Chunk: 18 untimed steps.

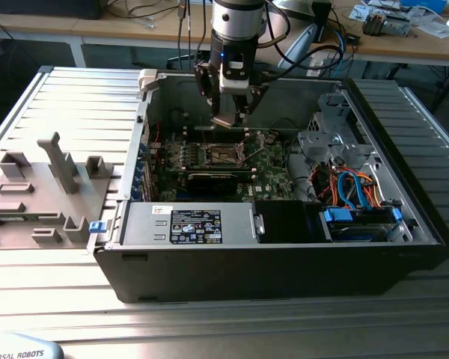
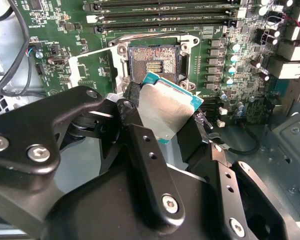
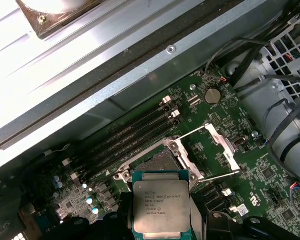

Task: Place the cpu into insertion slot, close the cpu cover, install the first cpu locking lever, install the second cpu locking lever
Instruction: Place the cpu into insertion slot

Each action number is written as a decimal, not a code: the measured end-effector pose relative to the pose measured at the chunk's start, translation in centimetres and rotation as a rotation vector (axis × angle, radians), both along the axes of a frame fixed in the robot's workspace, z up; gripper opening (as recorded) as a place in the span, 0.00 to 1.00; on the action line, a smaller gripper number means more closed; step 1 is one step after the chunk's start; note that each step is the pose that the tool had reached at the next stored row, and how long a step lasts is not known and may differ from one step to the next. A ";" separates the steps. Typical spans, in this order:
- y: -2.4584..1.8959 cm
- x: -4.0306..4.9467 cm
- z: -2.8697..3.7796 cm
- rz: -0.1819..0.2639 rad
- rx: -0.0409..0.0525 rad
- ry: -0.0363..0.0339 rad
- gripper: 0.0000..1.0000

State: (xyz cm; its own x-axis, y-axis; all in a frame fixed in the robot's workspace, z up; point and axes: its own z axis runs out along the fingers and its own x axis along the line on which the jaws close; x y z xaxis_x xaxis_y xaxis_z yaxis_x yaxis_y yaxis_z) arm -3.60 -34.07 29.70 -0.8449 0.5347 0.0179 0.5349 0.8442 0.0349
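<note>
- The gripper (image 1: 232,118) is clamping the cpu (image 3: 161,207) by two opposite edges, with its fingers (image 2: 142,137) pressing in from either side.
- The cpu is hanging tilted just above the slot (image 2: 152,65), apart from it. One of its edges is running out of the first wrist view.
- The slot is lying open with its dark centre bare. In both wrist views the held cpu is covering part of its rim.
- The cover (image 3: 224,150) is lying swung back beside the slot, its window framing green board.
- In the exterior view the gripper is hovering at upper middle inside the case (image 1: 269,262), whose front wall is cutting off the board's near part.
- The cpu's grey top is carrying several lines of small print.
- A label (image 1: 196,226) is showing on the box at the case's front. Lettering at the exterior view's lower left corner is being cut off.
</note>
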 end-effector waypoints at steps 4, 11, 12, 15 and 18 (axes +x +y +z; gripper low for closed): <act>0.00 0.00 0.00 -0.003 0.0000 0.0000 0.54; 0.00 0.00 0.00 -0.007 0.0000 0.0000 0.54; 0.00 0.00 0.00 -0.008 0.0000 0.0000 0.54; 0.00 0.00 0.00 -0.010 0.0000 0.0000 0.54; 0.00 0.00 0.00 -0.012 0.0000 0.0000 0.54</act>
State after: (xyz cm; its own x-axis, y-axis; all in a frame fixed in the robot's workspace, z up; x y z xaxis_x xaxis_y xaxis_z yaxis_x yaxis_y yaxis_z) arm -3.60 -34.07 29.70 -0.8385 0.5447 0.0180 0.5450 0.8377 0.0349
